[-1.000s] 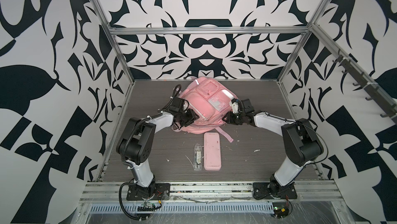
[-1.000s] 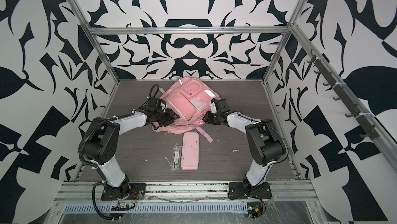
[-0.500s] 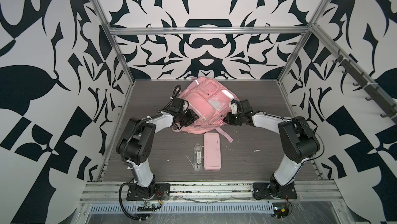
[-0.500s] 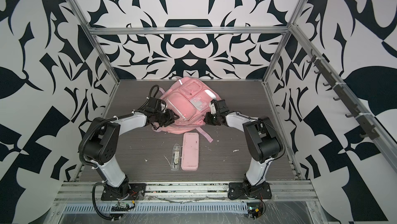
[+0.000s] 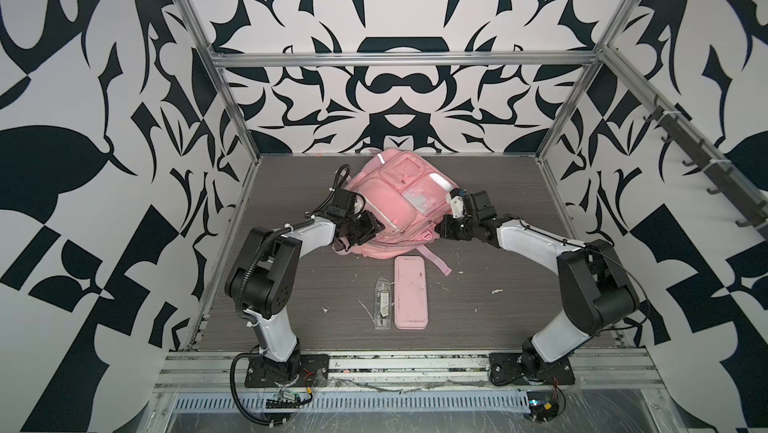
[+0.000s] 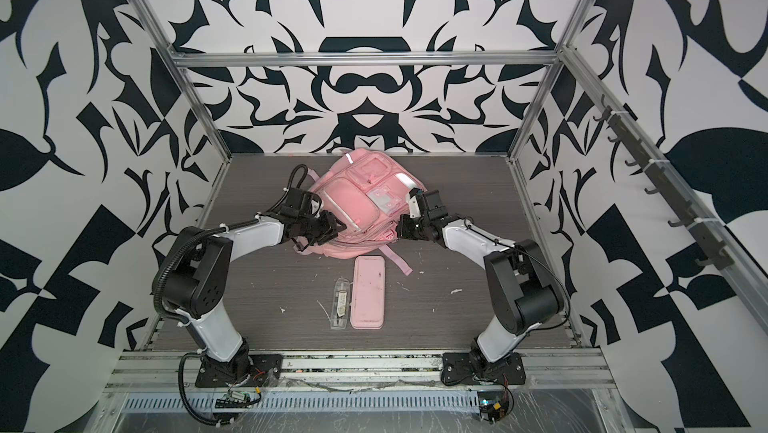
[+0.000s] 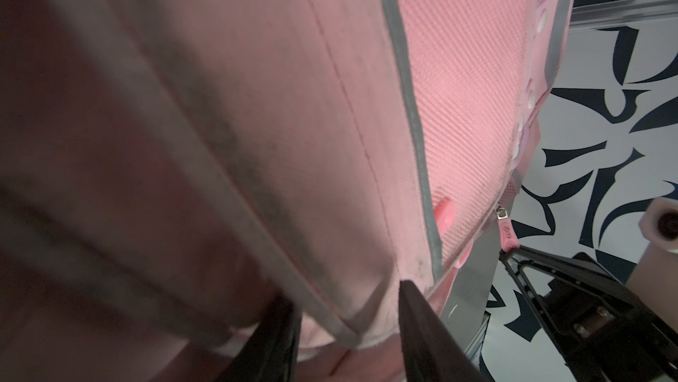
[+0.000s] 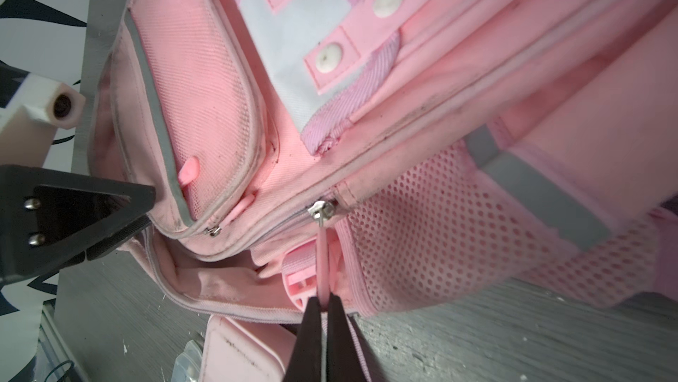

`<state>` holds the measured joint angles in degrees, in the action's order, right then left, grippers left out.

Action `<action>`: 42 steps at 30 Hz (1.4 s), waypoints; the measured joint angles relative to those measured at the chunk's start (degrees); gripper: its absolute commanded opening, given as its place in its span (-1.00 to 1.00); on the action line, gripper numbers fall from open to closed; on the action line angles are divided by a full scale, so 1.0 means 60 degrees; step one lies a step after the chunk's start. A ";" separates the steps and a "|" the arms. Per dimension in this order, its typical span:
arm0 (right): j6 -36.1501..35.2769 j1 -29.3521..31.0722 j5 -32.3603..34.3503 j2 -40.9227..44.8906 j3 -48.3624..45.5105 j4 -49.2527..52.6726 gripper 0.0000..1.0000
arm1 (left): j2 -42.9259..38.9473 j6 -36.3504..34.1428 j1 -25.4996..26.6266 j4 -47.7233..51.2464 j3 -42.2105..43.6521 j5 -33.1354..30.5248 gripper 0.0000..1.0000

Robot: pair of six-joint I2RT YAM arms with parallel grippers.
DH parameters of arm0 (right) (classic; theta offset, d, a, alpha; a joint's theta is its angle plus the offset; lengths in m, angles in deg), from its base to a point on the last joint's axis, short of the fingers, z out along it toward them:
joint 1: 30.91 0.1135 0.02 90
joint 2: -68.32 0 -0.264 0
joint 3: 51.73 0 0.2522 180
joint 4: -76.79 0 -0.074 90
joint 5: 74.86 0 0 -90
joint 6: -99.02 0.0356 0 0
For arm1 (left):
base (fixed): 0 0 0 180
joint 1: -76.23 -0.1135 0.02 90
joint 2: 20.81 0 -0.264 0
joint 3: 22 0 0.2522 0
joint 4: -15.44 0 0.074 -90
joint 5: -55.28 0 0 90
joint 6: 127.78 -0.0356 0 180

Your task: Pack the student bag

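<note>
The pink student bag (image 5: pixel 399 198) (image 6: pixel 357 206) lies front-up at the back middle of the table. My left gripper (image 5: pixel 365 227) (image 7: pixel 345 299) is at its left lower corner, and a grey-piped fabric edge (image 7: pixel 341 328) fills the space between its fingers. At the bag's right lower corner my right gripper (image 5: pixel 446 229) (image 8: pixel 323 297) is shut on the thin pink zip pull (image 8: pixel 323 262). The pull hangs from a silver slider (image 8: pixel 323 210) beside the mesh side pocket (image 8: pixel 422 229). The zip left of the slider gapes, showing pink lining (image 8: pixel 220 270).
A flat pink pencil case (image 5: pixel 410 293) (image 6: pixel 368 293) and a clear plastic case (image 5: pixel 383 304) lie side by side in front of the bag. A loose pink strap (image 5: pixel 436 262) trails toward them. White scraps dot the grey table (image 5: pixel 494 290). Patterned walls enclose three sides.
My right gripper's jaws have closed onto the zip pull. The left gripper stays at the bag's left corner, hardly moved.
</note>
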<state>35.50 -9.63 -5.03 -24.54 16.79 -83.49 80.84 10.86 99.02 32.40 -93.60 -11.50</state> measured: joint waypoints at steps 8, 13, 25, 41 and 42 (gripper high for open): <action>-0.0288 0.0200 0.0521 0.0044 0.0157 0.0495 -0.99 | 0.0025 0.0149 0.0000 0.0120 -0.0007 0.0007 -0.49; -0.0732 0.0780 0.1249 0.0029 0.0736 0.1341 -1.00 | 0.0029 0.0215 0.0000 0.0350 -0.0189 0.0018 -0.83; -0.1712 0.2218 0.2656 -0.0532 0.2317 0.3282 -1.00 | -0.0062 0.0565 -0.0025 0.0765 -0.0499 0.0076 -1.00; -0.1559 0.3289 0.1213 -0.0641 0.2798 0.3359 -1.00 | -0.1184 0.1009 -0.0018 0.0798 -0.0521 0.0095 -1.00; -0.1494 0.3377 0.1166 -0.0667 0.2881 0.3319 -1.00 | -0.1184 0.1009 -0.0007 0.0798 -0.0532 0.0095 -1.00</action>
<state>26.54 10.63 1.97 -28.54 34.08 -63.58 73.73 16.92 98.97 37.18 -96.79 -10.93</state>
